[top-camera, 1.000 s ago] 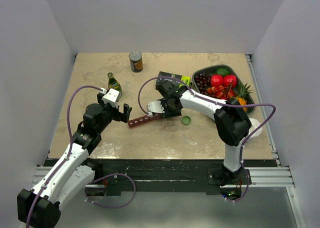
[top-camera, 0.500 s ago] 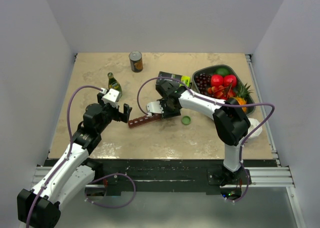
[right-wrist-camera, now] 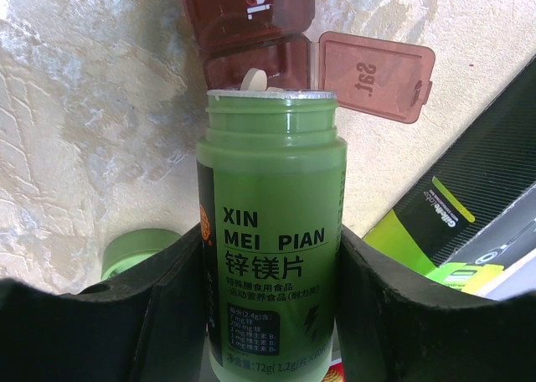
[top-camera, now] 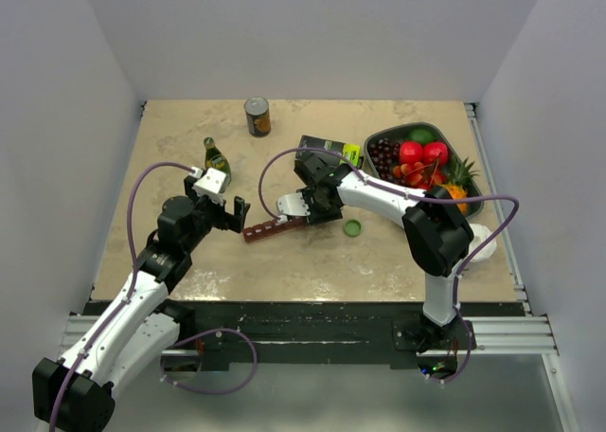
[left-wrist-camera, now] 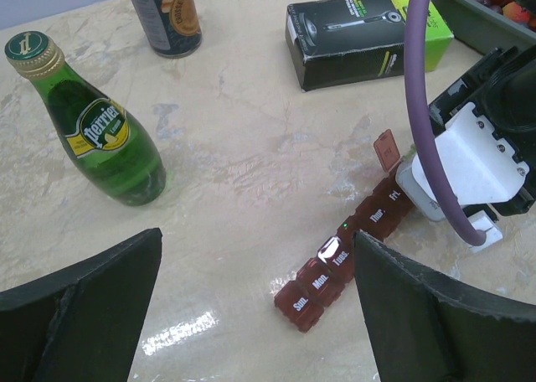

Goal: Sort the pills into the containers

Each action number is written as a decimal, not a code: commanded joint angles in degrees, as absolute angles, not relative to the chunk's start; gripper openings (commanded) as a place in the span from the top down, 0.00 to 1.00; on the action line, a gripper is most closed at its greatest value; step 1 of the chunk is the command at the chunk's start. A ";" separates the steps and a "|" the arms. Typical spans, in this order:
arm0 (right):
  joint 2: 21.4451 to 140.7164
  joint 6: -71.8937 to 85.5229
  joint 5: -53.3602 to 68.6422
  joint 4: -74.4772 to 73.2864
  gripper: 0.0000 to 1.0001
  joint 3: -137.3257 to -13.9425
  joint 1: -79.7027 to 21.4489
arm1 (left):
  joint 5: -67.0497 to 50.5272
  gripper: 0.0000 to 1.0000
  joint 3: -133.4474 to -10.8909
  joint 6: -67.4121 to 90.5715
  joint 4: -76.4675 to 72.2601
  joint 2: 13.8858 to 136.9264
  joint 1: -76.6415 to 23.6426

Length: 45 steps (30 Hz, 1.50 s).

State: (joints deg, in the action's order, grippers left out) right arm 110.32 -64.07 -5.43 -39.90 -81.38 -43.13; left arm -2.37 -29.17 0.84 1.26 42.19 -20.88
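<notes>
Since the strip (top-camera: pixel 268 228) lies on the table (top-camera: pixel 322 261) with its long axis running between the two arms, Sun end by the left gripper (left-wrist-camera: pixel 255 311) and Sat end under the right gripper (right-wrist-camera: pixel 268 269), the right arm is placed to pour. It clamps the bottle (right-wrist-camera: pixel 270 181), mouth over the open Sat end, a pill (right-wrist-camera: pixel 256 80) at the lip. The left jaws gape, empty.
</notes>
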 commanded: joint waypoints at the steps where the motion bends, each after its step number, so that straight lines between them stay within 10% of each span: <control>1: 110.39 -65.04 -6.94 -40.43 0.97 -83.23 -43.51 | -2.81 0.00 -30.32 0.26 -0.09 41.75 -20.57; 45: 110.92 -65.92 -9.75 -41.05 0.97 -84.02 -44.91 | -2.81 0.00 -30.41 -1.23 -0.09 41.75 -20.57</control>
State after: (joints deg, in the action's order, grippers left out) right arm 110.63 -64.84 -8.05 -40.58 -81.65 -44.38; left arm -2.37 -29.17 -0.25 1.43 42.19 -20.88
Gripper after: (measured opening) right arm 0.546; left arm 0.994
